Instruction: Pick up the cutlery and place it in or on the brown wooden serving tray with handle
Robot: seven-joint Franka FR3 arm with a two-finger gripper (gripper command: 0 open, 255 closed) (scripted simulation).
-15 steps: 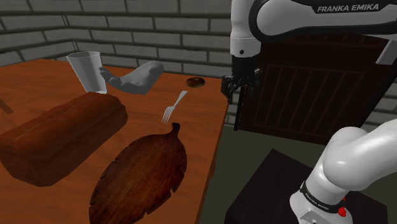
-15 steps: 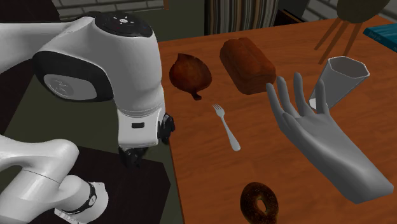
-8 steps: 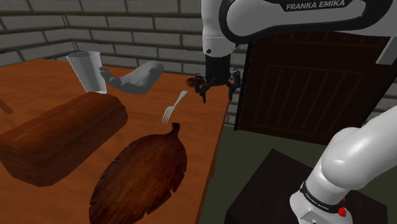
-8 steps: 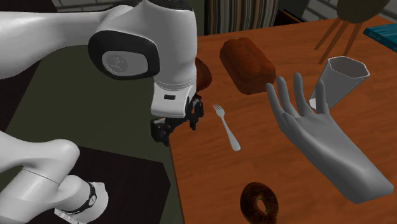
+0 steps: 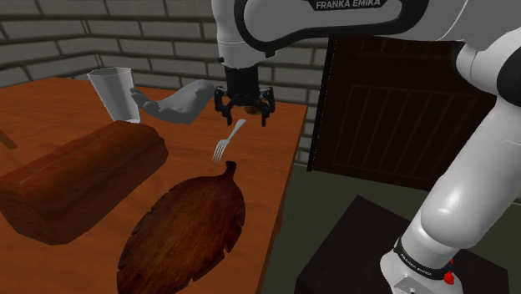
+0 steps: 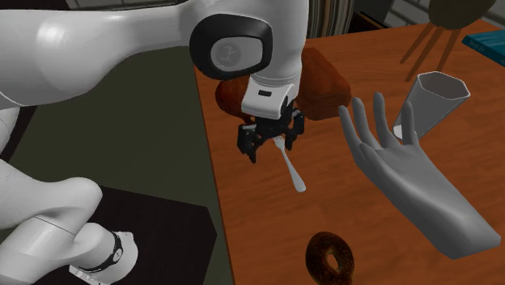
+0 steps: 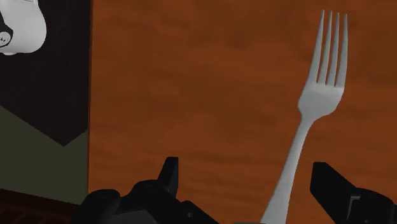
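Observation:
A silver fork lies flat on the brown wooden table, its tines toward the leaf-shaped brown wooden tray. My black gripper hangs open just above the fork's handle end. In the wrist view the fork runs up between the gripper fingers, nearer to one of them, and neither finger touches it. The arm hides part of the tray in the second exterior view.
A brown loaf-like block sits beside the tray. Beyond the fork are a grey hand model, a pale cup and a dark doughnut. The table edge runs close to the gripper.
The arm has swung in from beyond the table's edge to over the table, bringing the open gripper above the fork. The fork and other things have not moved.

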